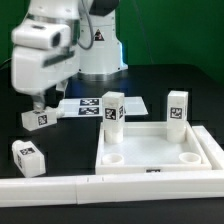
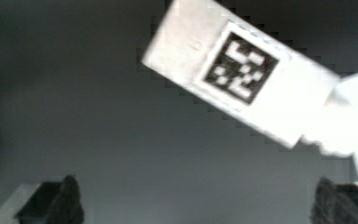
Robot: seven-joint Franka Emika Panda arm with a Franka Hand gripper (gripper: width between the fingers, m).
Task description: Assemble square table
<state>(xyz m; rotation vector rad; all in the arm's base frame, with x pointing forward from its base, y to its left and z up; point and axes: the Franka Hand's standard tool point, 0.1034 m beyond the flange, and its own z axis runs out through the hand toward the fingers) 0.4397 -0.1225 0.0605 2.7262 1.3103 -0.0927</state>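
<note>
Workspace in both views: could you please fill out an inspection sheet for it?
Surface: black table, dark and matte.
Job's things: white tabletop lying rim up; two upright legs at its far corners; two loose legs lying on the table, off to the exterior view's left.
Clutter: marker board behind the tabletop; L-shaped rail along the near edge.
Claw: claw open, holding nothing, above one of the loose legs.
Cables: grey cable looping along the arm.
Surroundings: green backdrop; white arm base at the back.
</note>
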